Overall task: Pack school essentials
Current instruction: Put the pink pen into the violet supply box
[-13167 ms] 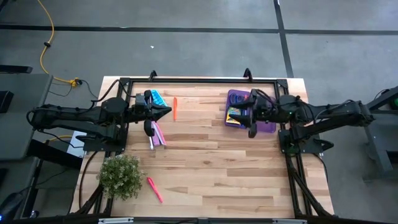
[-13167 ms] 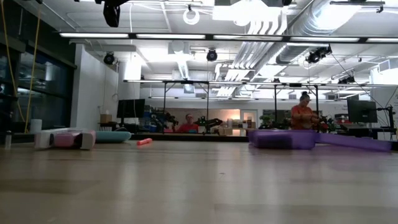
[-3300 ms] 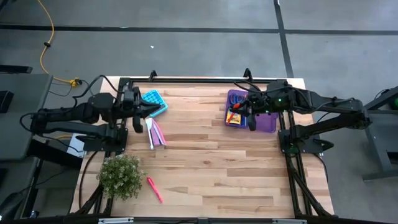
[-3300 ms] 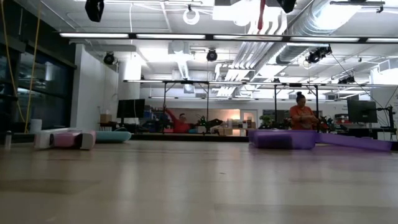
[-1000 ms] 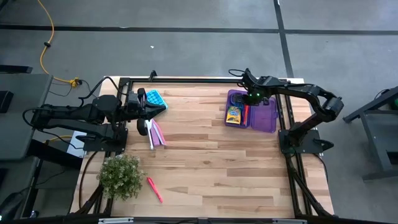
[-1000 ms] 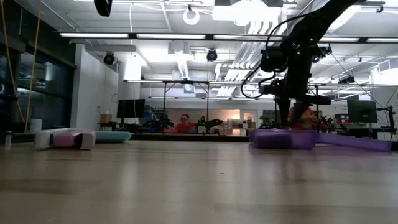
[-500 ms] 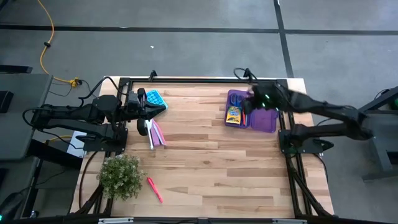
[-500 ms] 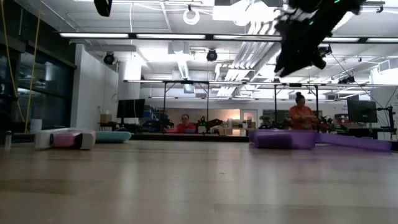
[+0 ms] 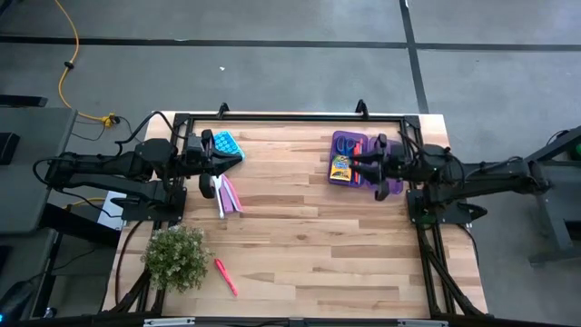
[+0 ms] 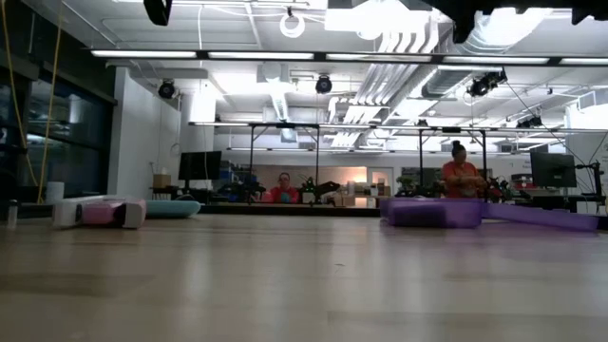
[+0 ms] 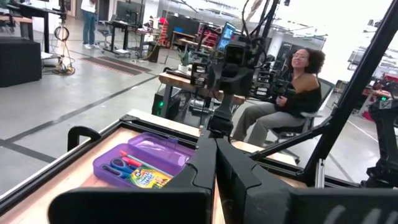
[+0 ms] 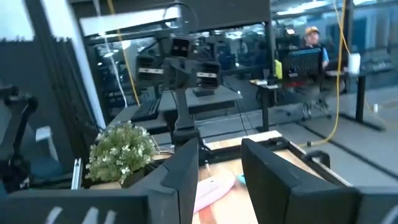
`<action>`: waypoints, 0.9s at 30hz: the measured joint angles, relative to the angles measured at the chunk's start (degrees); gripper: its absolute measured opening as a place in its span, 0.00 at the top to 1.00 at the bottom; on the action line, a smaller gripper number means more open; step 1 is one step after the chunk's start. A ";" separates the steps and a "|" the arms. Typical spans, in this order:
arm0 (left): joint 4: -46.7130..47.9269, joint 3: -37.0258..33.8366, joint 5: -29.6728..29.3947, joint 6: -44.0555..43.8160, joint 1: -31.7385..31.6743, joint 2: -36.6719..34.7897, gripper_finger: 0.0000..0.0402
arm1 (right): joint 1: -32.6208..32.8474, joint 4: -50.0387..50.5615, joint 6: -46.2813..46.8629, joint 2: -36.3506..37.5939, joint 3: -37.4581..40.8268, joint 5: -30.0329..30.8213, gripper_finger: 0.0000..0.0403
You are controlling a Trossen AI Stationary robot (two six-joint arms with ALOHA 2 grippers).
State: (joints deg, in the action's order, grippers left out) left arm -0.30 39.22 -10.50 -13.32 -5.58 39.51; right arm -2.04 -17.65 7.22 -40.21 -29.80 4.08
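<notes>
The translucent purple case (image 9: 392,174) lies open at the table's far right. In it are the yellow-green crayon box (image 9: 341,168), the blue and red scissors (image 11: 118,167) and an orange pen (image 9: 356,169). My right gripper (image 9: 360,166) hangs open and level above the case and touches nothing. My left gripper (image 9: 234,163) is shut and empty at the far left, beside a blue item (image 9: 227,143). A chunky pink and white object lies below it. A pink pen (image 9: 224,276) lies near the plant.
A bushy green potted plant (image 9: 175,257) stands at the near left corner. The black frame rail (image 9: 290,116) runs along the far edge. Bare wood spans the middle and near right of the table (image 9: 345,263). People sit in the room beyond.
My right gripper has risen out of the purple case, where it pointed down, and swung level, drawing back toward the table's right edge. It has nearly left the low view upward. The orange pen stays in the case. The left arm has kept still.
</notes>
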 joint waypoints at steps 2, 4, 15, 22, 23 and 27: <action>0.00 0.00 -0.02 -0.02 0.02 0.00 1.00 | 0.79 -0.16 -2.24 0.02 -0.13 0.01 0.72; 0.00 0.00 0.00 -0.02 0.00 0.00 1.00 | 1.09 0.02 -3.11 0.01 -0.13 0.02 0.72; -0.40 -0.02 -0.05 -1.60 0.00 0.00 1.00 | 1.09 0.20 -3.19 0.02 -0.13 0.03 0.73; 1.49 5.58 4.45 -5.14 1.18 6.45 0.87 | 1.07 0.27 -4.56 0.00 -0.15 0.04 0.97; 2.37 7.75 5.15 -4.84 1.84 8.21 0.84 | 1.07 0.42 -4.68 0.00 -0.15 0.07 0.98; 14.76 18.50 8.80 -2.38 5.36 15.34 0.72 | 1.03 1.82 -4.51 0.00 -0.22 0.07 0.96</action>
State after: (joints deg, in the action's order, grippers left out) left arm 14.47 57.72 -1.70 -15.70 -0.22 54.85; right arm -1.02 -15.83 2.71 -40.21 -30.02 4.14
